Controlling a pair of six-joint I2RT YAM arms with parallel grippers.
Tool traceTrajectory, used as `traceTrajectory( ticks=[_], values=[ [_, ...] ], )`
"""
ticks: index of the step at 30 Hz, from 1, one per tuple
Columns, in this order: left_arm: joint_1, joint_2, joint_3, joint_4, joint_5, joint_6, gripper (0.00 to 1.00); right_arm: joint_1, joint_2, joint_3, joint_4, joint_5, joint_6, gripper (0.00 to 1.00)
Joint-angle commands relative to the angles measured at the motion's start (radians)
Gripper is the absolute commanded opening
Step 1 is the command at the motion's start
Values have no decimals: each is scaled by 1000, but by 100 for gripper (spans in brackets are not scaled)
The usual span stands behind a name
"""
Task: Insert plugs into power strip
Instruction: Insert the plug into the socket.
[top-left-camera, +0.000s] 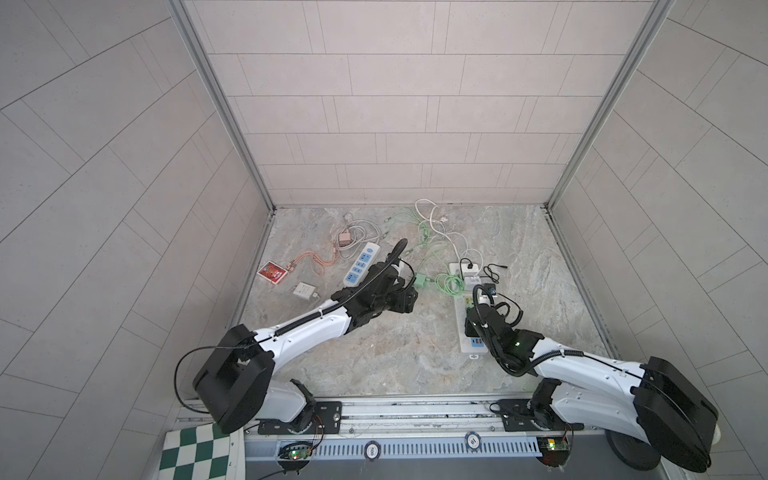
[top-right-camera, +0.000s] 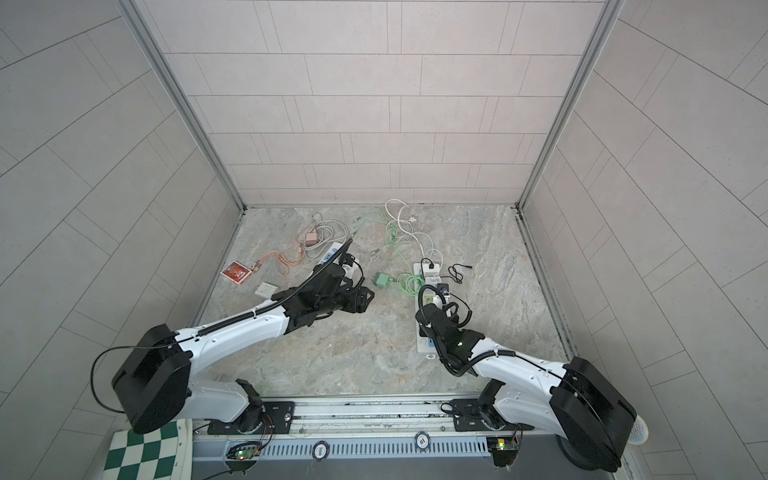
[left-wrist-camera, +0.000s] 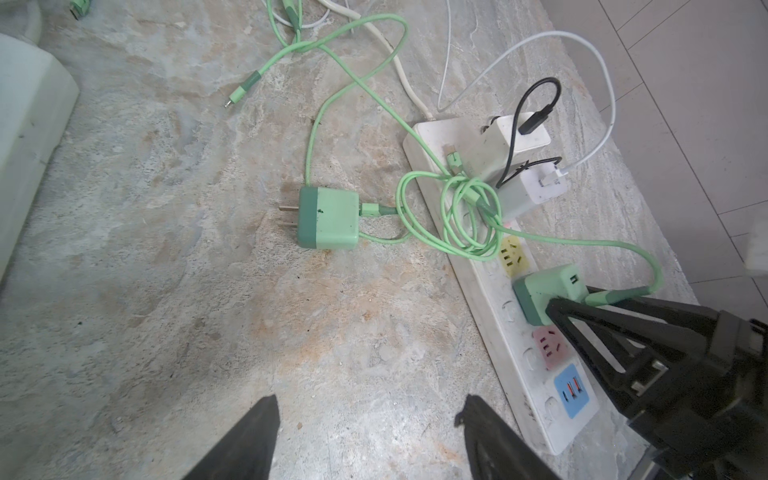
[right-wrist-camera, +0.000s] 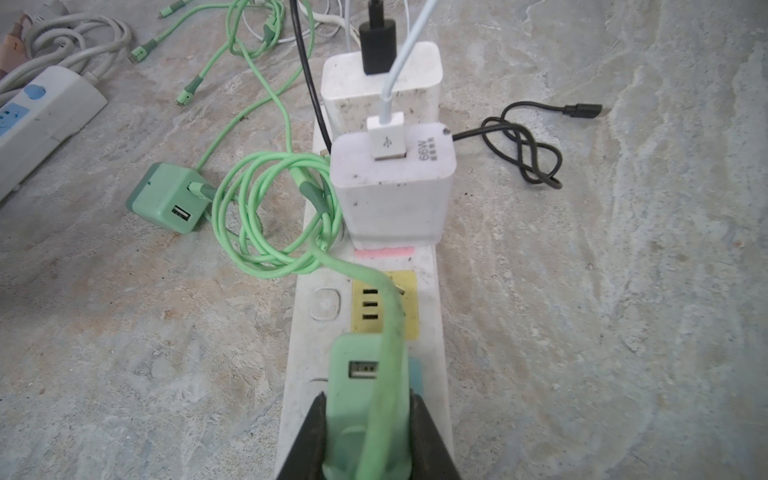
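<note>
Left zone. Well to the left of the left gripper (left-wrist-camera: 370, 401), a red card pack (top-left-camera: 272, 272) and a small white plug (top-left-camera: 303, 289) lie flat on the stone table (top-left-camera: 374, 353). Beyond them a dusty pink plug (top-left-camera: 344, 239) sits among its pink cable (top-left-camera: 316, 266). A blue-socket power strip (top-left-camera: 361, 264) lies just left of this gripper's wrist.

Left gripper: jaws wide apart and empty — only bare table shows between the fingers. It hovers above the surface.

Ahead of it, near but apart, a loose mint green plug (left-wrist-camera: 328, 218) lies on its side. Its prongs are exposed and point away from the white power strip (left-wrist-camera: 490, 316). A green cable (left-wrist-camera: 457, 216) is coiled just beyond, with loops overlapping the strip's edge.

Right gripper (right-wrist-camera: 368, 399): closed on the gripped mint green plug (right-wrist-camera: 361, 374), one finger on each flank. The plug stands upright with its dark base against the white power strip's face. It sits between the yellow socket (right-wrist-camera: 409, 307) ahead of the fingers and the pink socket (left-wrist-camera: 548, 347) behind them. Whether the prongs are fully seated cannot be told. A strand of the green cable runs from the plug's top into the coil.

Farther ahead of the right gripper, a white 66W plug (right-wrist-camera: 390, 199) and a far white plug (right-wrist-camera: 380, 87) stand seated in the strip. A white cable (right-wrist-camera: 411, 45) enters the first and a black cable (right-wrist-camera: 528, 153) the second — its free end lies knotted on the table to their right.
</note>
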Motion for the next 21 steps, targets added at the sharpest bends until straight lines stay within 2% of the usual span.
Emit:
traceTrajectory(
  ticks=[1,8,14,21],
  values=[
    [6,64,75,-41,1,49,77,6,102,-13,-214,-78,41,0],
    [11,237,223,-190,18,86,79,5,252,147,-332,-74,59,0],
    [27,329,285,-199,11,84,79,-25,246,163,-306,-110,35,1],
    [60,418,382,-228,35,115,80,-55,174,169,-309,-167,25,19]
  ],
)
